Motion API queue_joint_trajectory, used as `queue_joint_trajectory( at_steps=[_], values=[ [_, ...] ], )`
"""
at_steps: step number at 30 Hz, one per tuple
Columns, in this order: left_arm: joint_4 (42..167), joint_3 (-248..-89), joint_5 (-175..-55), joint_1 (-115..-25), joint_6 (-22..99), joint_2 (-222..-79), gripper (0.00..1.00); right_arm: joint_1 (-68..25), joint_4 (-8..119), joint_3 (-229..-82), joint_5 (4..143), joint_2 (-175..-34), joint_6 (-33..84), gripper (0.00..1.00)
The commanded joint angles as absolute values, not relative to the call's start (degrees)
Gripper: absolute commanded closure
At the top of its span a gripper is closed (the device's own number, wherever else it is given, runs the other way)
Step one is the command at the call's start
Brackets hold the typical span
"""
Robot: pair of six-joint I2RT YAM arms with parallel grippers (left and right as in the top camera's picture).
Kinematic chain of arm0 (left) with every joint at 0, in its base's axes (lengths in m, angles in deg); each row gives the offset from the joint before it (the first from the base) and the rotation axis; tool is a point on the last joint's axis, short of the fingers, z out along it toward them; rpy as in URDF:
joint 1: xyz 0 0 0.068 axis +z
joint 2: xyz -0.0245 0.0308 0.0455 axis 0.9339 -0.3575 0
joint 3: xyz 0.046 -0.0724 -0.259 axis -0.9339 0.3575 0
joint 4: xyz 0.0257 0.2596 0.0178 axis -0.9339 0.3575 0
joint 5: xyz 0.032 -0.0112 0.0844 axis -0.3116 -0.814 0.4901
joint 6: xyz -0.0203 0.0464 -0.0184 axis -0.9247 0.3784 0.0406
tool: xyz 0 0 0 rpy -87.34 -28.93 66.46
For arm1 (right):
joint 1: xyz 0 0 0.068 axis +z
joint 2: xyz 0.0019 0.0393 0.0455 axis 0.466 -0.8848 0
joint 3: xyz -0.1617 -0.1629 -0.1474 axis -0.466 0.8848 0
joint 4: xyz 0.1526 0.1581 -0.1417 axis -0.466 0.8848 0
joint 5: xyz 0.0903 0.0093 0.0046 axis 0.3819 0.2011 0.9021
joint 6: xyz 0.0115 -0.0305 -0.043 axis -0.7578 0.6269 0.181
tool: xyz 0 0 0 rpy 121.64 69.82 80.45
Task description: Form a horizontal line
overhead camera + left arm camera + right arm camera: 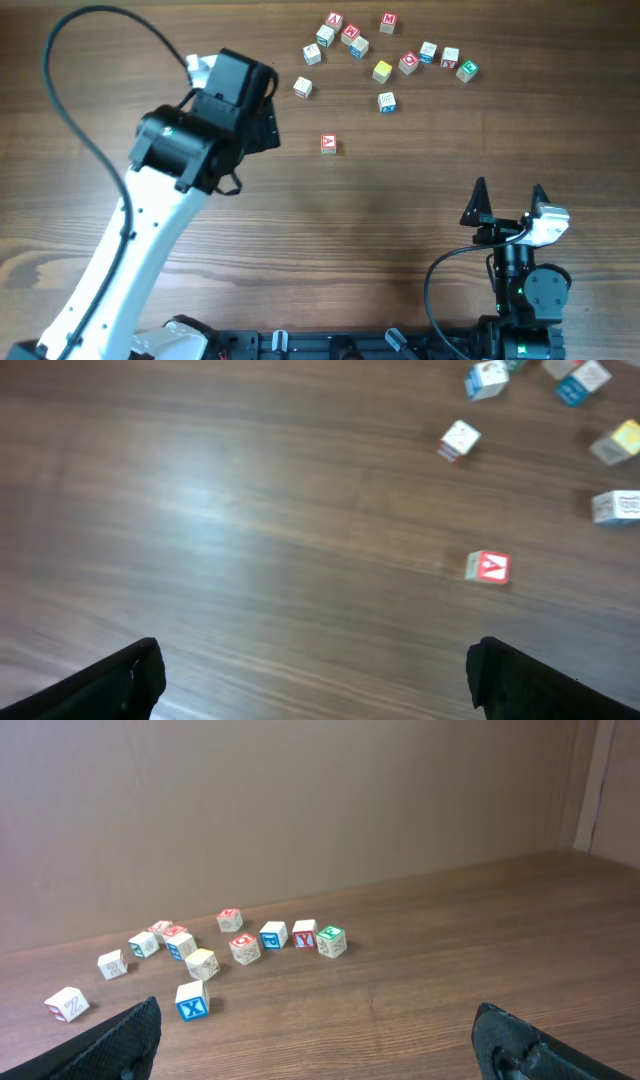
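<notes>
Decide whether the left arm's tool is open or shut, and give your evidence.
Open. The left tool shows its fingers far apart in its wrist view, only table between them.

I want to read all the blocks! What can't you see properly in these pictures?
Overhead: letters on the far cubes are too small to read.
Left wrist: white cube cut by the right edge, yellow cube blurred.
Overhead: left fingers hidden under their own arm.
</notes>
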State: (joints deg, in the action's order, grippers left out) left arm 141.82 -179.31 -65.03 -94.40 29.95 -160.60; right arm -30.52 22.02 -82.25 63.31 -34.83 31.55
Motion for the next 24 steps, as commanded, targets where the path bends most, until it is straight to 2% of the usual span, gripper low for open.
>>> queue_joint_trajectory(
  at_steps=[1,4,11,16,20,24],
  values=[
    [144.04,-179.2,-62.6,-93.52,27.7,-156.39,0.0,-30.8,21.86,-82.19,64.03,-34.59,31.77,0.0],
    [148.13,-179.2,-56.76,-93.52,23.29,-150.51,0.0,-30.8,21.86,-82.19,64.01,-34.59,31.79,0.0],
    [153.16,-178.48,-55.85,-93.52,21.62,-137.61,0.0,-30.8,21.86,-82.19,64.01,-34.59,31.79,0.0],
    [153.81,-167.09,-54.95,-93.52,18.37,-128.28,0.0,-30.8,21.86,-82.19,64.01,-34.59,31.79,0.0],
    [157.9,-157.06,-56.41,-93.52,18.39,-126.99,0.0,-30.8,21.86,-82.19,64.01,-34.59,31.79,0.0],
    [157.62,-156.25,-57.07,-93.52,18.41,-127.1,0.0,-30.8,21.86,-82.19,64.01,-34.59,31.79,0.0]
  ],
)
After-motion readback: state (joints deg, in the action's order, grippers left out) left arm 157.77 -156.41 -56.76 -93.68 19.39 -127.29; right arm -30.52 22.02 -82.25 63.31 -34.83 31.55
